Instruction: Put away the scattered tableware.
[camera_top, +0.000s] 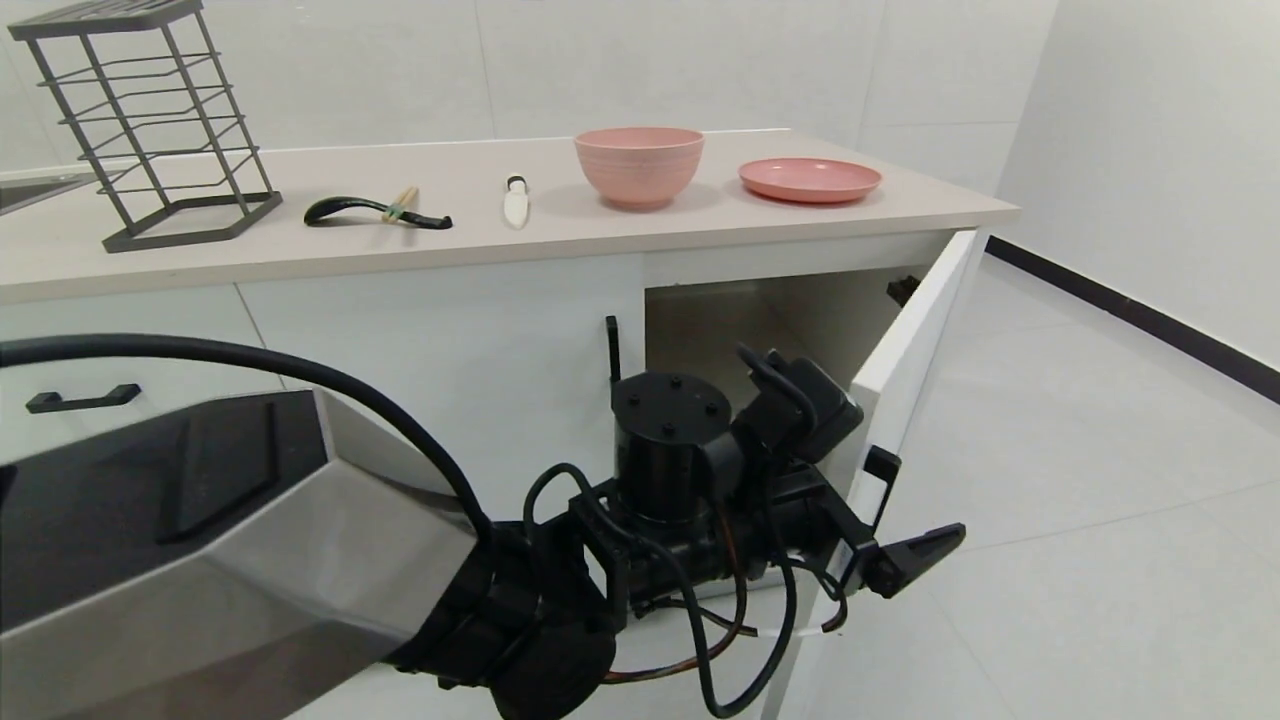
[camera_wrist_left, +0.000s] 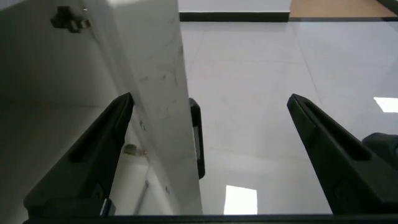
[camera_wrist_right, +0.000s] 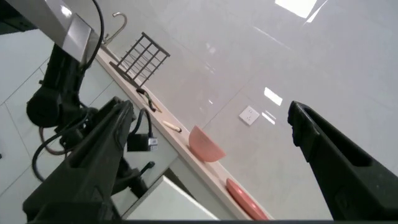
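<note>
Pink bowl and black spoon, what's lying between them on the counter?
A small white utensil lies between the black spoon and pink bowl, seen in the head view.

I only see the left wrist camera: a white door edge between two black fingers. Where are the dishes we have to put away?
Observer: Up on the counter. A pink bowl stands there, with a pink plate beside it, not touching.
Operator: Are there spoons too?
Observer: A black spoon lies next to the black rack, and a small white utensil lies between the spoon and the bowl.
Operator: Where does my door belong?
Observer: It is the cabinet door, swung open, and the opening sits right under the bowl and plate.
Operator: Is the other hand holding something?
Observer: No, the right gripper is open with nothing in it.
</note>
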